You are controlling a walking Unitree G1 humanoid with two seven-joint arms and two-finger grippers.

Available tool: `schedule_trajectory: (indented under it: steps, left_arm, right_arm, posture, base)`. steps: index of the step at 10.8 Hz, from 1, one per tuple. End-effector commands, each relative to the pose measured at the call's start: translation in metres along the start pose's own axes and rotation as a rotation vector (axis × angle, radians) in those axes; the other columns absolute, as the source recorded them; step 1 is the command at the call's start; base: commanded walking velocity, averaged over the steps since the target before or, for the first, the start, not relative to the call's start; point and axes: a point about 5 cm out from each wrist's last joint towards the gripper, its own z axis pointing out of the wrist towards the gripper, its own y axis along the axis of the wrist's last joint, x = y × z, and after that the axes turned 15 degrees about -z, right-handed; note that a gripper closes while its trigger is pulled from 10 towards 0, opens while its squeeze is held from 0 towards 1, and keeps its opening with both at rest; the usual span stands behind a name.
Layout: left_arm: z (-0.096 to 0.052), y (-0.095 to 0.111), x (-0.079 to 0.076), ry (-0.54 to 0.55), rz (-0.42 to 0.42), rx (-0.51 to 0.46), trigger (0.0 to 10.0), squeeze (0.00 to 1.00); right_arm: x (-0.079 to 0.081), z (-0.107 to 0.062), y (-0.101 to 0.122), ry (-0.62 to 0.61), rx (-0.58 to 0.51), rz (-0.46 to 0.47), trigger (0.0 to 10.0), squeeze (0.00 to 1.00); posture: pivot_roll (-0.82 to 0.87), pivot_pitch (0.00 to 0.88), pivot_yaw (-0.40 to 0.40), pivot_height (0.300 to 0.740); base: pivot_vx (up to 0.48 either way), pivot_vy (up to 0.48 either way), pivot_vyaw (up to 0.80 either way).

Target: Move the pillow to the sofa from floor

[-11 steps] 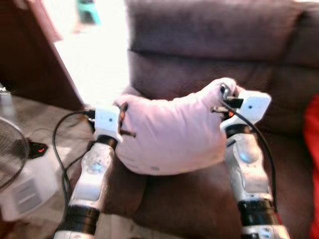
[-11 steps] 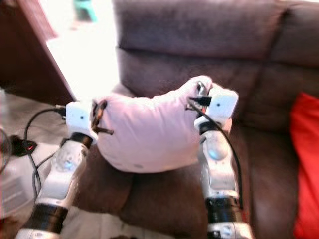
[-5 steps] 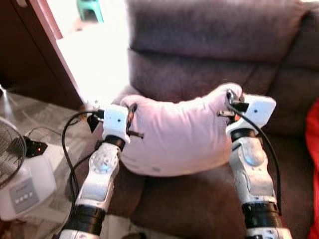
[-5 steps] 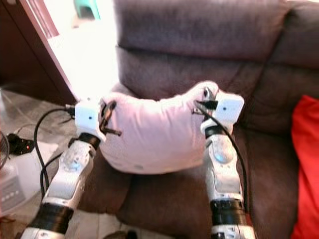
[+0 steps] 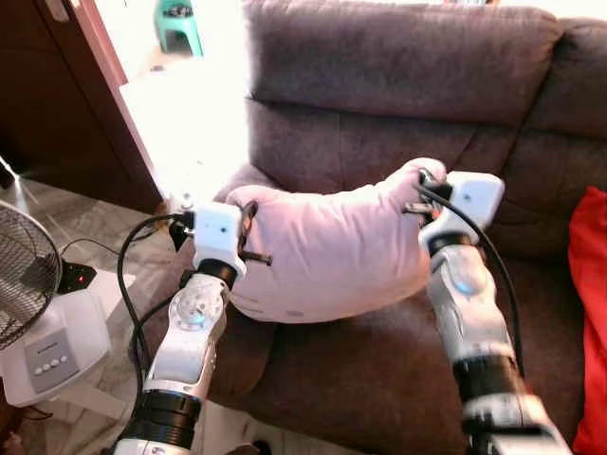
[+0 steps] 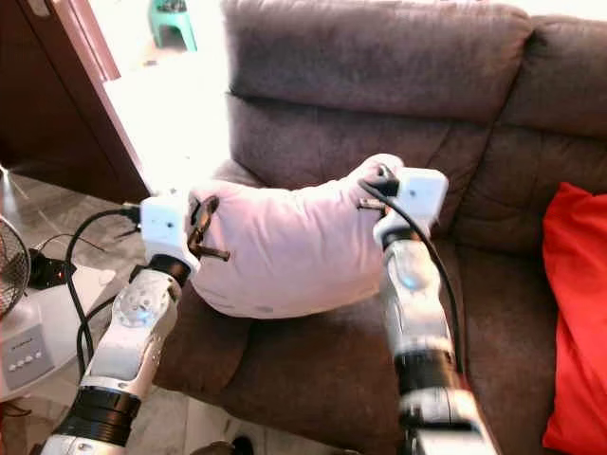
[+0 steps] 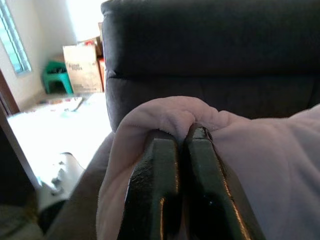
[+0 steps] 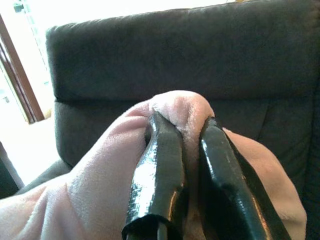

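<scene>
**Pillow held over the sofa seat, pinched at both ends**

Left pincer [image 7: 172, 137] closed tight on a fold at one end of the pale pink pillow [image 5: 332, 246]; fingers [image 7: 155, 190] pressed together with fabric bunched at the tips. Right pincer [image 8: 182, 132] likewise clamped on the opposite end, a puckered ridge of cloth squeezed between its two black fingers [image 8: 157, 175].

Pillow stretched crosswise between the two arms, long axis running left to right, sagging in the middle. Lower belly apparently resting on or just above the seat cushion of the brown sofa [image 5: 398, 57], near the seat's left front corner, beside the left armrest. Backrest straight ahead of both pincers, so probably only a short push forward and a release left. Both arms equally engaged, neither nearer.

Further out: red cushion [image 6: 574, 313] at the seat's right edge, well apart from the pillow. White fan [image 5: 38, 322] on the floor to the left. Cardboard box [image 7: 81, 67] beyond the sofa's armrest, printing on it too small to read. Green stool [image 5: 175, 21] in the bright doorway.
</scene>
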Motion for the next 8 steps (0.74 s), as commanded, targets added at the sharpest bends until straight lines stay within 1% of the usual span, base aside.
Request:
schedule_trajectory:
  steps: [1, 2, 3, 4, 6, 7, 8]
  left_arm:
    - [0.005, 0.019, -0.007, -0.046, -0.030, -0.070, 10.0, 0.00]
    - [0.008, 0.033, -0.027, -0.204, -0.156, -0.057, 10.0, 0.00]
    - [0.008, 0.037, -0.034, -0.266, -0.175, -0.039, 10.0, 0.00]
    - [0.002, 0.032, -0.043, -0.387, -0.165, 0.077, 10.0, 0.00]
    - [-0.001, 0.029, -0.039, -0.393, -0.164, 0.114, 10.0, 0.00]
    - [-0.009, 0.029, -0.039, -0.443, -0.172, 0.179, 10.0, 0.00]
    - [-0.016, 0.032, -0.041, -0.503, -0.180, 0.216, 10.0, 0.00]
  right_arm:
    - [0.011, 0.006, 0.010, 0.054, -0.041, -0.005, 10.0, 0.00]
    - [0.010, 0.019, 0.018, 0.060, -0.057, -0.015, 10.0, 0.00]
    - [0.009, 0.024, 0.021, 0.061, -0.062, -0.016, 10.0, 0.00]
    - [0.008, 0.037, 0.033, 0.059, -0.086, -0.016, 10.0, 0.00]
    - [0.009, 0.042, 0.042, 0.059, -0.108, -0.004, 10.0, 0.00]
    - [0.016, 0.046, 0.046, 0.093, -0.115, 0.047, 10.0, 0.00]
    - [0.023, 0.050, 0.054, 0.112, -0.136, 0.068, 10.0, 0.00]
  posture:
    - [0.13, 0.147, 0.018, 0.740]
    - [0.14, 0.149, 0.014, 0.740]
    - [0.14, 0.150, 0.013, 0.740]
    - [0.15, 0.156, 0.011, 0.740]
    - [0.15, 0.160, 0.008, 0.740]
    - [0.15, 0.164, 0.005, 0.740]
    - [0.16, 0.169, 0.001, 0.740]
  base:
    - [0.000, 0.000, 0.00]
    - [0.000, 0.000, 0.00]
    - [0.000, 0.000, 0.00]
    - [0.000, 0.000, 0.00]
    - [0.000, 0.000, 0.00]
    - [0.000, 0.000, 0.00]
    - [0.000, 0.000, 0.00]
